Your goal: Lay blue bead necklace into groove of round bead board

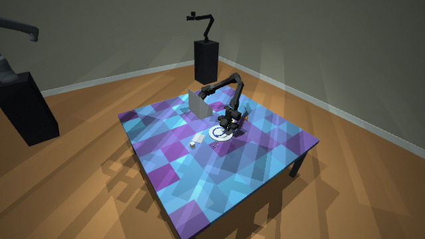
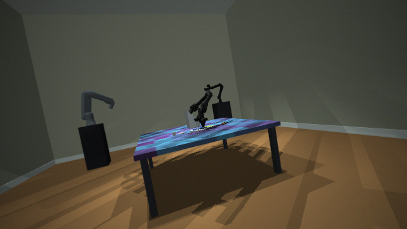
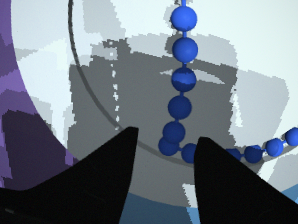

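Note:
The round white bead board (image 1: 220, 139) (image 3: 37, 30) lies on the table. Its groove (image 3: 75, 50) shows as a thin dark curve in the wrist view. The blue bead necklace (image 1: 214, 134) (image 3: 185, 50) lies on the board. In the wrist view one stretch runs straight inside the groove's curve, bends sharply near the fingertips, then follows close to the groove toward the right. My gripper (image 1: 229, 132) (image 2: 203, 126) (image 3: 166, 141) is low over the board, partly open, with the bend between and just beyond its tips. The right finger hides some beads.
A grey upright panel (image 1: 199, 107) (image 2: 189, 119) stands behind the board. A white flat piece (image 1: 198, 138) and a small pale cube (image 1: 192, 145) lie to the left in the top view. A small orange object (image 1: 246, 118) (image 2: 224, 123) lies beyond the gripper. Tiny bits (image 1: 214, 146) lie before the board.

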`<state>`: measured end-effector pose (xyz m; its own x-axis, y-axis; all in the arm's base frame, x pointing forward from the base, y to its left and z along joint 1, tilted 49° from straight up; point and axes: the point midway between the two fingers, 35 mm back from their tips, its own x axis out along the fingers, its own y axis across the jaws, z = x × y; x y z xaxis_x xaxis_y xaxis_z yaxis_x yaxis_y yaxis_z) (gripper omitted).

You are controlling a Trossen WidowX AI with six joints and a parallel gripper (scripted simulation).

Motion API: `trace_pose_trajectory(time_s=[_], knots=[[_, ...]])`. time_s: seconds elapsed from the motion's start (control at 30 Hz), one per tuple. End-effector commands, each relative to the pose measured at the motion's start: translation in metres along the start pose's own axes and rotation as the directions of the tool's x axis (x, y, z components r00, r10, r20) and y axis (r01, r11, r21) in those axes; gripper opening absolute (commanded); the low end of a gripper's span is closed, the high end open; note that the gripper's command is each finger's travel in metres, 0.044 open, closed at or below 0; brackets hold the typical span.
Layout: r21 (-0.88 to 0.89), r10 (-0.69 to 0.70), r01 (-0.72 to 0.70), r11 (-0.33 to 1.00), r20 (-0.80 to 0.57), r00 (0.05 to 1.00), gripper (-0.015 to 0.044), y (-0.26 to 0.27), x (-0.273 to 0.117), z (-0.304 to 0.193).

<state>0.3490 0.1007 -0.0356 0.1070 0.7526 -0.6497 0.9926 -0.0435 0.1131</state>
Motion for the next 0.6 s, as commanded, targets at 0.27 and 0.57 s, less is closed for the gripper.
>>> trace_pose_trajectory(time_s=[0.27,0.57], knots=[[0.005,-0.006,0.006,1.000,-0.003,1.000,0.0094,-0.0022,0.0094,-0.0003],[0.005,-0.006,0.006,1.000,-0.003,1.000,0.0000,-0.0022,0.0094,-0.0003]])
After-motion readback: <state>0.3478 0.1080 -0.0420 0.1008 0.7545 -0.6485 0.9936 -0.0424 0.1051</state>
